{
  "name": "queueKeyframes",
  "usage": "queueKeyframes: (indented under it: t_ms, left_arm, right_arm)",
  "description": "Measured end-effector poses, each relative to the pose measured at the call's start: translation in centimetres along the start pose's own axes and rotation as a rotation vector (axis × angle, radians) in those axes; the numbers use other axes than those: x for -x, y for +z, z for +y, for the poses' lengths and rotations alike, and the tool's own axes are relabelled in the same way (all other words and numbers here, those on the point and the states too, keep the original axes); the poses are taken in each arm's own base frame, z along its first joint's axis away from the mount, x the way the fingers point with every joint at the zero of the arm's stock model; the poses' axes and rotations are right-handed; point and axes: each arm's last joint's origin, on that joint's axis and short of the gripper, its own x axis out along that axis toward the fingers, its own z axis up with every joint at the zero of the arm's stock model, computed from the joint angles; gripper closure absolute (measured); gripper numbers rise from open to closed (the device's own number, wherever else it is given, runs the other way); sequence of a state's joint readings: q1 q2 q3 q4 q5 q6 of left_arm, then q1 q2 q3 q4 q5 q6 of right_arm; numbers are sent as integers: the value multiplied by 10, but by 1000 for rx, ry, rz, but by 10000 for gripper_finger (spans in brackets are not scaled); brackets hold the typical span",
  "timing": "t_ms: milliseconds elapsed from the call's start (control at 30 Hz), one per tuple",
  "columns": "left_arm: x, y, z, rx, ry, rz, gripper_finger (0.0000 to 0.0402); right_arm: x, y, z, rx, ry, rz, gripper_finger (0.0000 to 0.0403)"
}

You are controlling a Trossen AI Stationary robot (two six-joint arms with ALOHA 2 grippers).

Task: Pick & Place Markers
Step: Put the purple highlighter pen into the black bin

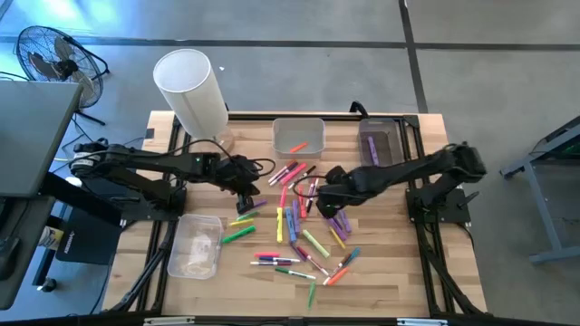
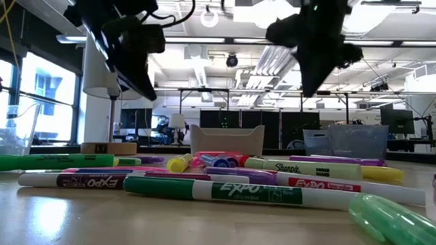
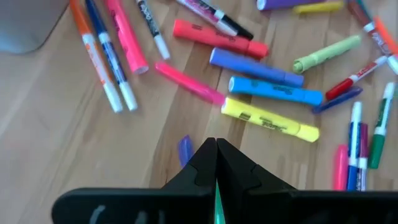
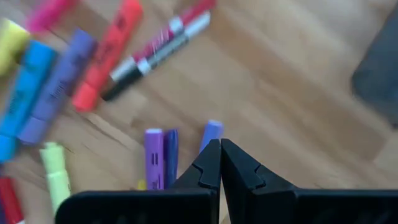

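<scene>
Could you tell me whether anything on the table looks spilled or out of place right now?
Yes: the markers lie strewn at all angles across the table, while only one orange marker sits in the clear bin. Nothing looks damaged.

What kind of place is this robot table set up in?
Probably an open-plan lab or workshop: a concrete floor, a floor fan beside the wooden table, and ceiling strip lights above rows of desks with monitors.

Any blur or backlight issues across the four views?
Low view: left pincer and right pincer are dark silhouettes against bright ceiling lights; the nearest pale green highlighter is out of focus. Right wrist view: soft overall, the orange highlighter smeared. Left wrist and high views: fairly evenly lit.
</scene>
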State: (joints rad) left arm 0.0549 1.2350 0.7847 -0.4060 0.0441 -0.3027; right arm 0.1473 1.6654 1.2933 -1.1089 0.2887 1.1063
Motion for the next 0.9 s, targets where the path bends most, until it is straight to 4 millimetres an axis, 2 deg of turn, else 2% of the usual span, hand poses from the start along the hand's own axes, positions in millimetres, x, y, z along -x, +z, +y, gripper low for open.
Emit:
queueKeyframes:
  t_ms: [133, 233, 533, 733, 900]
  left_arm:
    - [-1, -1, -1, -2, -17, 1, 401]
    - [-1, 0, -1, -6, -27, -1, 401]
    - [-1, 0, -2, -13, -50, 4, 401]
    - [-1, 0, -2, -13, -50, 5, 401]
    - [-1, 0, -2, -13, -58, 7, 401]
  right_arm:
    - [-24, -2, 10, -9, -42, 104, 395]
    - [-36, -4, 14, -1, -68, 136, 373]
    - [-51, -7, 19, 1, -75, 136, 296]
    - [-78, -21, 12, -61, -43, 179, 288]
    - [-92, -31, 5, -74, -55, 190, 288]
